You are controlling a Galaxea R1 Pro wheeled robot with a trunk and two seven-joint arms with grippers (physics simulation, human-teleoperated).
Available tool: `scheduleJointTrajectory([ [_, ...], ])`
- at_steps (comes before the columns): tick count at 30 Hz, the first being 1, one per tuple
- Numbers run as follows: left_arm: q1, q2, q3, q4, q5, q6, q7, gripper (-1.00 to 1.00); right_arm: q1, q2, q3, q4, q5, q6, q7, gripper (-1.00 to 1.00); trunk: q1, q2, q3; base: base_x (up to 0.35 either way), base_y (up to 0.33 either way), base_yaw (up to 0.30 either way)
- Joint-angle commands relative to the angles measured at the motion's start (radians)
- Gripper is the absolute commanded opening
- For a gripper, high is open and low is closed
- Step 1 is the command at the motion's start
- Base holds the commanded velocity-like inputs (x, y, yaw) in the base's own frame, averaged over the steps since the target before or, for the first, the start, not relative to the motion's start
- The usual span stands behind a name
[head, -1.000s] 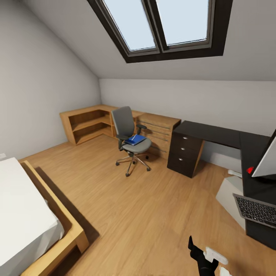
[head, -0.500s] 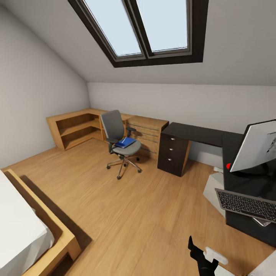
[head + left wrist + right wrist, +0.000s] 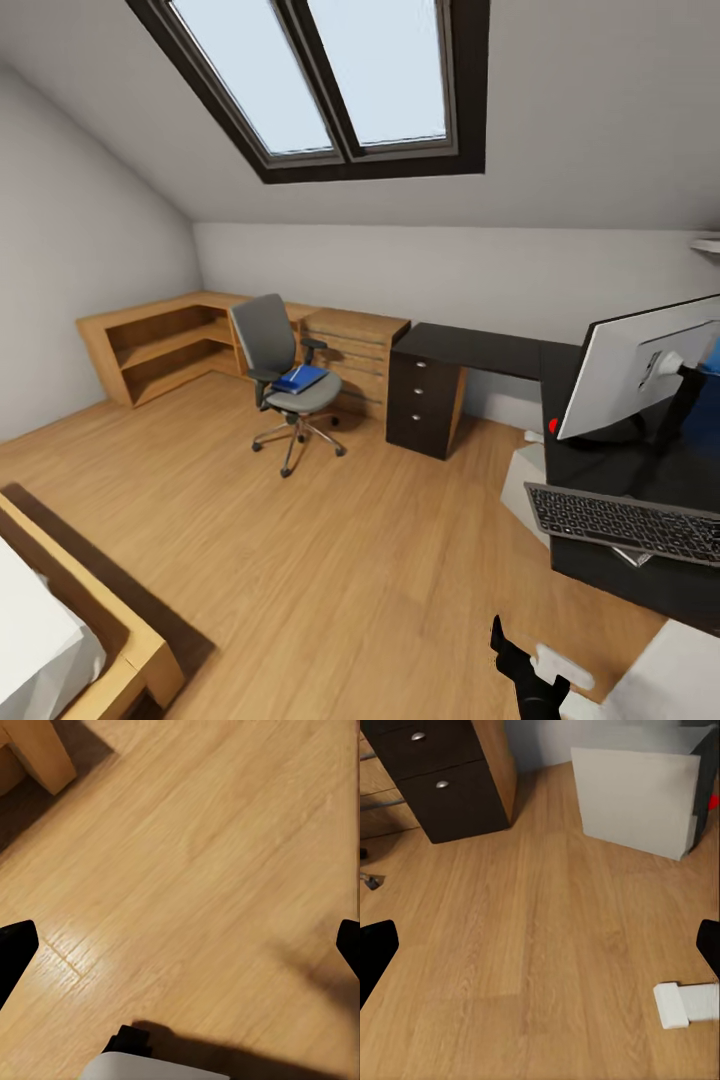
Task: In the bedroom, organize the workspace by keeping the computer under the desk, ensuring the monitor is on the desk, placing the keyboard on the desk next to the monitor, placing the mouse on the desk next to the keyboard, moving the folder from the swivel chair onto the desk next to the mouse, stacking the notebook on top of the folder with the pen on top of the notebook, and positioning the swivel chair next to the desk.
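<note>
1. Head view has swung toward the robot's right over the last second: the whole room has slid across the picture, so the camera turned and the furniture did not move.
2. That turn has brought the wide flat monitor (image 3: 640,365) with its silver-white back fully into sight, standing on the long L-shaped desk with the glossy black top (image 3: 480,350), near the desk's right-hand wing.
3. A slim keyboard with dark keys in a silver-grey frame (image 3: 628,522) lies at the front edge of that wing, just in front of the monitor, its near edge seeming to overhang slightly.
4. A light grey boxy computer tower (image 3: 634,791) stands on the light wood floor (image 3: 330,560) under the desk, beside the black 3-drawer unit with silver knobs (image 3: 424,400).
5. An office swivel chair with grey padded seat and chrome 5-star base (image 3: 285,385) stands well apart from the desk's working end, in front of the low wooden shelving (image 3: 150,345); the bright blue flat folder (image 3: 300,378) lies on its seat.
6. Left gripper (image 3: 180,945) and right gripper (image 3: 540,945) both hang over bare floor with fingertips spread wide, holding nothing.
7. I judge the robot is surveying; the folder, notebook, pen and chair steps are not yet done, and mouse, notebook and pen are too small to pick out.
</note>
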Motion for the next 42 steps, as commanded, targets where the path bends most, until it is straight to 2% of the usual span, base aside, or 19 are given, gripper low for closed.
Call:
scheduleJointTrajectory([
  [1, 0.000, 0.000, 0.001, -0.001, 0.010, -0.002, 0.000, 1.00, -0.001, 0.000, -0.003, 0.002, -0.008, -0.003, 0.011, 1.00, 0.000, -0.001, 0.000, -0.114, -0.016, -0.200],
  [13, 0.000, 0.000, 0.001, 0.000, 0.010, -0.002, 0.000, 1.00, -0.001, 0.000, -0.003, 0.002, -0.008, -0.003, 0.011, 1.00, 0.000, -0.001, 0.016, -0.226, -0.141, -0.200],
  [22, 0.000, 0.000, 0.001, 0.002, 0.011, -0.043, 0.000, 1.00, -0.001, 0.000, -0.003, 0.002, -0.008, -0.003, 0.011, 1.00, 0.000, -0.001, 0.027, -0.034, -0.282, -0.200],
  [34, 0.000, -0.001, 0.000, 0.002, 0.011, -0.054, -0.001, 1.00, -0.001, 0.000, -0.003, 0.003, -0.007, -0.003, 0.011, 1.00, 0.000, -0.001, 0.042, -0.002, -0.036, -0.201],
  [42, 0.000, -0.001, 0.000, 0.002, 0.011, -0.054, 0.001, 1.00, -0.001, 0.000, -0.003, 0.002, -0.008, -0.003, 0.004, 1.00, -0.031, 0.055, 0.075, 0.000, -0.001, -0.145],
])
